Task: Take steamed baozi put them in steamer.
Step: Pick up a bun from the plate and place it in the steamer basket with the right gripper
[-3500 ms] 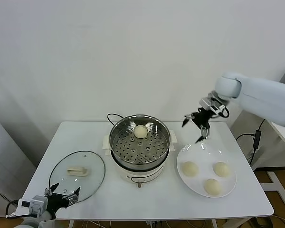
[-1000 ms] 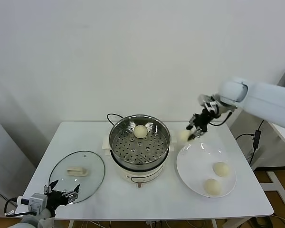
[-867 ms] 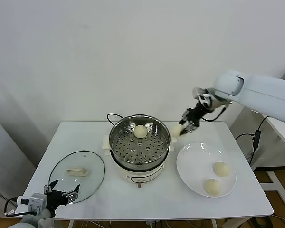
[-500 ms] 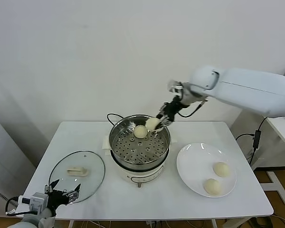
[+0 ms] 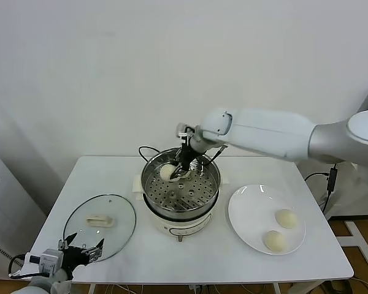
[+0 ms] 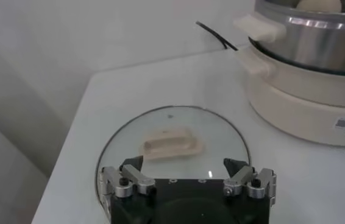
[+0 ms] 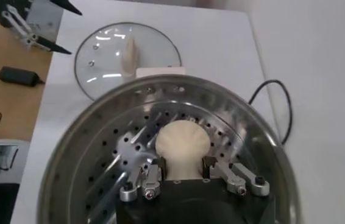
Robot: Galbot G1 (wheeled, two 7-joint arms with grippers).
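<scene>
The white surface (image 5: 306, 257) carries everything in the scene. At its middle stands the steamer (image 5: 180, 211), a shiny steel pot with a perforated tray on a white electric base, its black cord trailing off behind. To the robot's right of it lies a flat white plate (image 5: 245, 214), and to the robot's left a round glass lid (image 5: 99, 225) with a pale handle rests flat on the surface.

The right arm reaches across from the right side, and its right end effector (image 5: 175, 173) hangs inside the steamer, above the tray toward the pot's left side. Its fingers are closed narrowly around a steamed baozi (image 7: 183, 143), held above the perforated tray in the right wrist view; the same bun shows cream-white at the tip of the tool in the head view (image 5: 166, 173). Two more baozi sit on the plate, one nearer the far rim (image 5: 286, 218) and one nearer the front edge (image 5: 273, 240), apart from each other.

The left end effector (image 6: 188, 181) is parked low at the front left corner of the surface, just beside the glass lid, its fingers spread wide and empty.
</scene>
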